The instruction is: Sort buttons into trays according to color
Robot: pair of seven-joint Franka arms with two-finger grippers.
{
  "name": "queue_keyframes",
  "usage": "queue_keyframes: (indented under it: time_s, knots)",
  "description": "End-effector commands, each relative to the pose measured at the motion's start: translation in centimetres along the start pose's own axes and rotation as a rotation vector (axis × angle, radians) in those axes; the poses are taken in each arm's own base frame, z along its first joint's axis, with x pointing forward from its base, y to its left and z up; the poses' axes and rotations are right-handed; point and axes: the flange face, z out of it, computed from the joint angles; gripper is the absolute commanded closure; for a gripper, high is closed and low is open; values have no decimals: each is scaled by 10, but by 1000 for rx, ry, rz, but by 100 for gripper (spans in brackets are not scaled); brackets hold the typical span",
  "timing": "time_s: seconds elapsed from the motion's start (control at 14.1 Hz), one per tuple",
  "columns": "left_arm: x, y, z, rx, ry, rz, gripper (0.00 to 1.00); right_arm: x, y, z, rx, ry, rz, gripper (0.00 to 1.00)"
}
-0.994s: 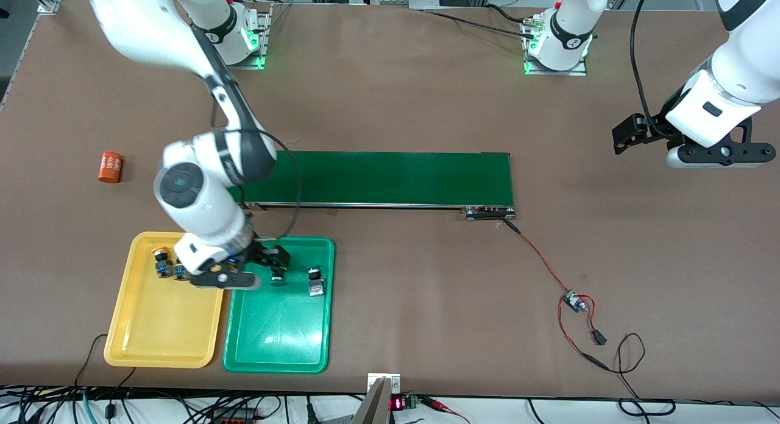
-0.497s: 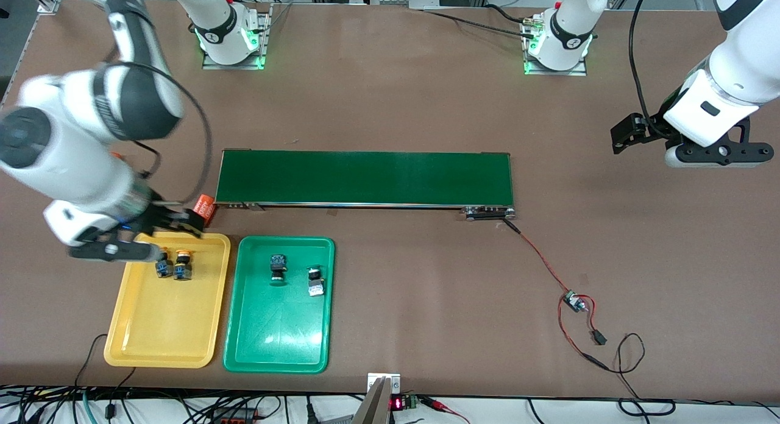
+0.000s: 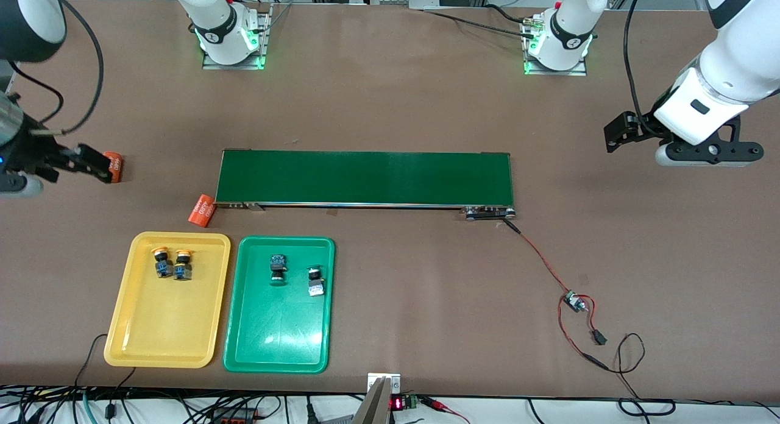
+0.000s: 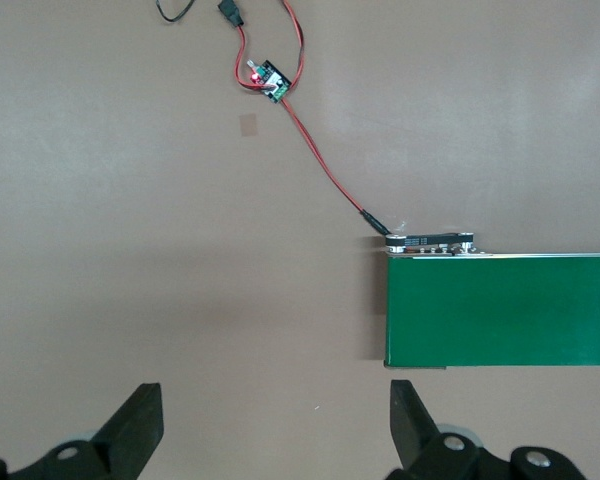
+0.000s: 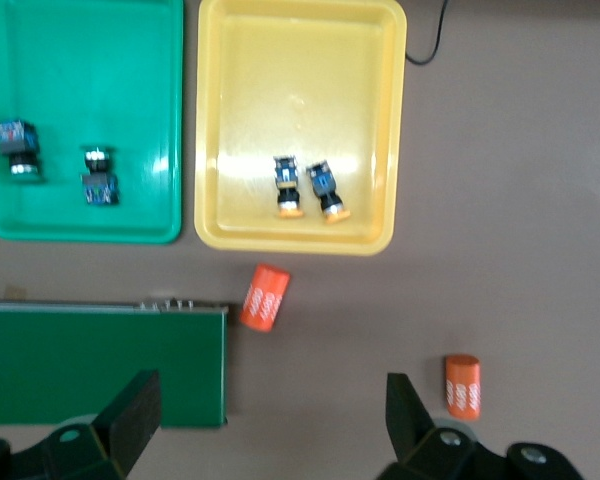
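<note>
The yellow tray (image 3: 159, 326) holds two yellow-orange-capped buttons (image 3: 163, 261) (image 3: 183, 264) side by side. The green tray (image 3: 277, 332) beside it holds two more buttons (image 3: 278, 268) (image 3: 315, 281); their cap color is unclear. The right wrist view shows both trays, yellow (image 5: 295, 60) and green (image 5: 80, 40), with all the buttons in them. My right gripper (image 3: 13, 181) is open and empty, up over the table at the right arm's end, jaws wide in its wrist view (image 5: 270, 425). My left gripper (image 3: 707, 154) is open and empty over bare table at the left arm's end, also wide in its wrist view (image 4: 275, 425).
A long dark-green conveyor belt (image 3: 365, 177) lies mid-table, farther from the front camera than the trays. One orange "4680" cylinder (image 3: 202, 209) lies at the belt's corner, another (image 3: 113, 167) beside my right gripper. A red wire with a small board (image 3: 573, 301) trails from the belt.
My right arm has swung away from over the trays and risen toward the right arm's end of the table, leaving a button in the green tray. The left arm has barely shifted.
</note>
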Motion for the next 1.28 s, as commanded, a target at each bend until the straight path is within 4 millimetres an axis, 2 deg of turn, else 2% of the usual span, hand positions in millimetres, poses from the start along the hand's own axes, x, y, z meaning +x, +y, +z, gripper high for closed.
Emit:
queue_keyframes:
  time_s: [0.0, 0.14, 0.36, 0.57, 0.64, 0.99, 1.21]
  knots:
    - [4, -5, -5, 1, 0, -6, 0, -45, -3, 5, -3, -39, -19, 0]
    - [4, -5, -4, 0, 1, -6, 0, -52, -2, 7, -2, -94, -10, 0]
    - [2, 1, -5, 1, -1, 2, 0, -43, 0, 5, -1, -108, -10, 0]
    - [2, 4, -5, 2, -4, -1, 0, -35, 0, -10, -6, -90, -10, 0]
    - [2, 5, -4, 1, -6, -1, 0, -28, -2, -10, -7, -98, -15, 0]
    - [2, 5, -5, 0, -5, 0, 0, -28, 10, -8, 2, -116, -3, 0]
    - [0, 16, -7, 8, 0, 19, 0, -27, 4, -7, 2, -113, -5, 0]
